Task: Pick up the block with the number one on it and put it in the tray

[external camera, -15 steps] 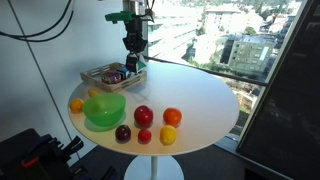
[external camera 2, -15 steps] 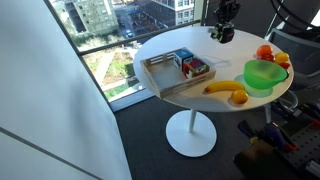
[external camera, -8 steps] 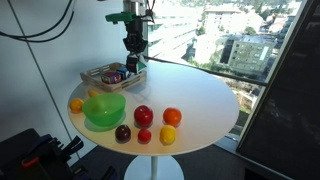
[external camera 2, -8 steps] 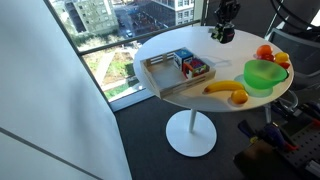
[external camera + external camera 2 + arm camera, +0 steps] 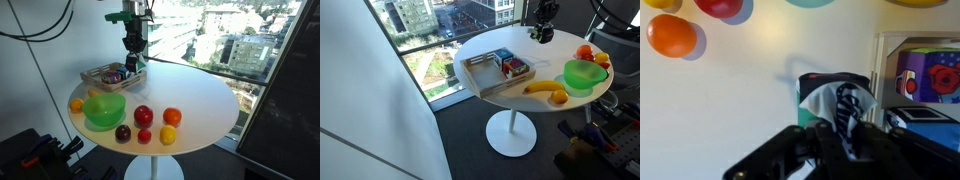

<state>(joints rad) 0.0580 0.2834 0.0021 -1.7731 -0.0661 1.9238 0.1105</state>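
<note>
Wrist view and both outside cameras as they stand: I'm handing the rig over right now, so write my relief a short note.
Gripper: shut on the small dark cube block with the pale zebra-striped face.
Block: held near the shallow light-wood tray, well above the round white table, not over the tray.
Done: block grasped.
Left: carry it over the tray, lower, release. Other coloured blocks sit at one end of the tray; the bare part looks the easier spot.

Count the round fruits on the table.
6: apple, orange, dark plum, small red one and yellow one cluster beside the bowl; another orange lies past the bowl, by the banana. The bowl may hide more.
</note>
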